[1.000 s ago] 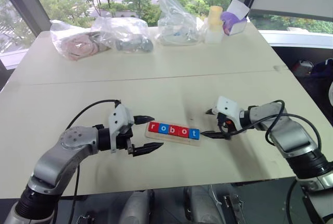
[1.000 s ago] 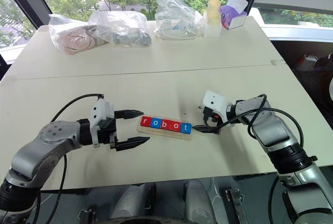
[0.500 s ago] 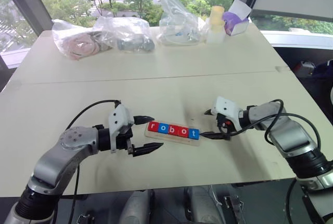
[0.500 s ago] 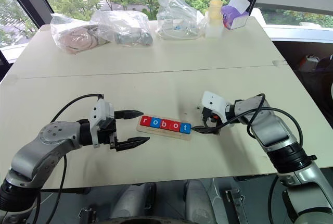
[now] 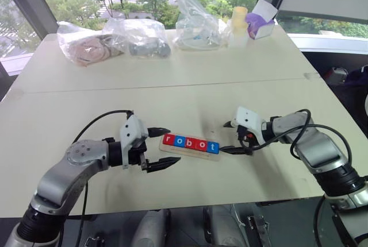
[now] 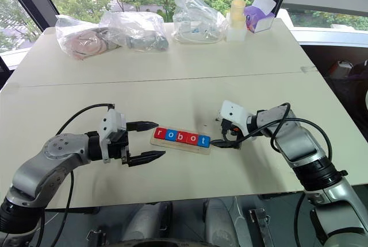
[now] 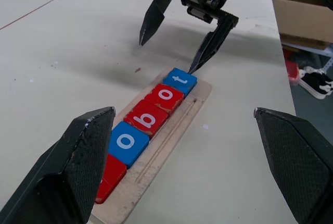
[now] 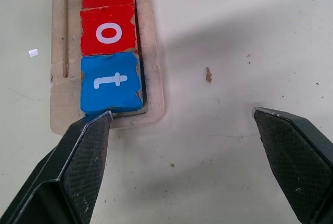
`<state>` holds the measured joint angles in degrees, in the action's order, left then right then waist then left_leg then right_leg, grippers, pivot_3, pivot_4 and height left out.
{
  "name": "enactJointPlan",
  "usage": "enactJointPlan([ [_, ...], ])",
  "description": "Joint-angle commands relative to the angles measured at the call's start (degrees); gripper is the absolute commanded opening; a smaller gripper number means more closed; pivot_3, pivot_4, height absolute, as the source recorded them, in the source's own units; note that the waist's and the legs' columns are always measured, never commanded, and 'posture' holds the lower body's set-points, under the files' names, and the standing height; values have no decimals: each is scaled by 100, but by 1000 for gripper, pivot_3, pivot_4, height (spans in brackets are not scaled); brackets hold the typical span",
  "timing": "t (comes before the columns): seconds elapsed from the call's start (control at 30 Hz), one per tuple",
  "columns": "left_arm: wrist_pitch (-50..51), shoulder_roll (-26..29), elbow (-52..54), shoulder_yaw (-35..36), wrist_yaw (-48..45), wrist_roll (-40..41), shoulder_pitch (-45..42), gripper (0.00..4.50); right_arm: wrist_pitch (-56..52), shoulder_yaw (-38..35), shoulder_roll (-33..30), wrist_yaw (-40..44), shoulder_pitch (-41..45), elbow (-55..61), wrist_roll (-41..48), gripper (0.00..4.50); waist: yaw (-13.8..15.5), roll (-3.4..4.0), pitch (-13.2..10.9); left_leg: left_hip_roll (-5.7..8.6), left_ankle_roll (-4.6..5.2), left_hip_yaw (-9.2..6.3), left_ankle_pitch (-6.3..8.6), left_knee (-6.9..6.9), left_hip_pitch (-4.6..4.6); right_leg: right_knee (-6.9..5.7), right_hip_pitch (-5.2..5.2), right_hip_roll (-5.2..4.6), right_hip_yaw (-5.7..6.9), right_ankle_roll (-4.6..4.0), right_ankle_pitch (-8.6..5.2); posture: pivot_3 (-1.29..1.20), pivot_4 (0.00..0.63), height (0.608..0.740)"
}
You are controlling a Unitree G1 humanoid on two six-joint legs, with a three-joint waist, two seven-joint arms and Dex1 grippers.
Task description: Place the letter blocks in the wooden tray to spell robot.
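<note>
With all five blocks (image 5: pixel 191 143) seated in the tray (image 6: pixel 179 144) mid-desk (image 5: pixel 190 63), both our hands empty and spread wide, we judge the right hand (image 6: pixel 220 131), one fingertip (image 8: pixel 86 146) against the t, could jolt it out in withdrawing.

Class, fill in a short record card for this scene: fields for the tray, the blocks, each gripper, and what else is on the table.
tray: wooden tray on the table, between the grippers
blocks: five letter blocks in a row spelling robot; blue t block at the end
left gripper: open, empty, beside the r end
right gripper: open, one fingertip at the t end
background: plastic bags, purple box
</note>
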<state>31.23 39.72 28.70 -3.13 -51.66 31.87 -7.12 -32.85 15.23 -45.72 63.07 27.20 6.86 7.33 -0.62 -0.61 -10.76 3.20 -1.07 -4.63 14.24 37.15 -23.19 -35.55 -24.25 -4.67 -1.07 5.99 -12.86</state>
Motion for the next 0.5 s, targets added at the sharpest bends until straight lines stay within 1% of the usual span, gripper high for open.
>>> enactJointPlan([
  [0.03,139,153,260,255,24,157,10,4500,179,-181,-350,135,21,179,-70,4466,2,0,0,0,0,0,0,0,0,0,0,0,0,0,0,0,150,740],
  [0.2,255,344,271,468,-44,285,73,4500,-101,-575,-875,445,-295,834,357,4466,6,1,0,1,0,-1,0,-1,-2,2,0,-1,1,-1,-1,0,150,740],
  [0.37,251,471,182,650,-117,348,100,4500,-586,-1051,-1282,634,-750,1798,944,4466,2,0,0,-1,0,-1,0,-1,-2,1,-1,-1,1,-2,-2,0,150,740],
  [0.5,207,641,21,879,-243,341,134,4500,-1157,-1525,-1558,695,-939,2520,1539,4466,10,1,0,-1,0,-1,0,0,-3,1,-1,-2,1,-4,-3,0,150,740],
])
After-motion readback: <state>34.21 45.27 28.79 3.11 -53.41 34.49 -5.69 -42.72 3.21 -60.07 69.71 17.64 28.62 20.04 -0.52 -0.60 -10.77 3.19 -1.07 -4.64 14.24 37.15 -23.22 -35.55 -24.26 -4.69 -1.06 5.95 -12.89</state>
